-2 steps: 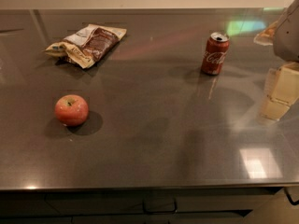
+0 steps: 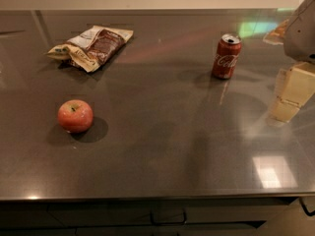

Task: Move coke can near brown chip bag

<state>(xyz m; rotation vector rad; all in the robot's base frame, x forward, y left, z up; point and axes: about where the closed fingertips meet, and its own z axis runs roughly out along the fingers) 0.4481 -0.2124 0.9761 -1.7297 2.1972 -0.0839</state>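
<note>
Approach stage of a pick-and-place, as I read it from the console. Small red cylindrical coke can with white script and a silver top (image 2: 226, 56) stands upright toward the far right of the dark grey, glossy countertop (image 2: 162, 151), with nothing touching it. Flat, wrinkled brown chip bag with a dark centre panel and cream edges (image 2: 93, 47) lies at the far left, well apart from the can. Round red apple (image 2: 75, 116) sits nearer the front left, off the straight line between can and bag. Cream-coloured, blocky gripper (image 2: 291, 96) hangs at the right edge of the view, to the right of the can and a little nearer the front, apart from it. It is spread wide open.

In my judgement no part of the task is done yet, and the reach comes first. The next move calls for me to bring the gripper leftward to the can, take it round the body and lift it clear. I would then carry it across the countertop and set it upright just beside the bag, without tipping it.
</note>
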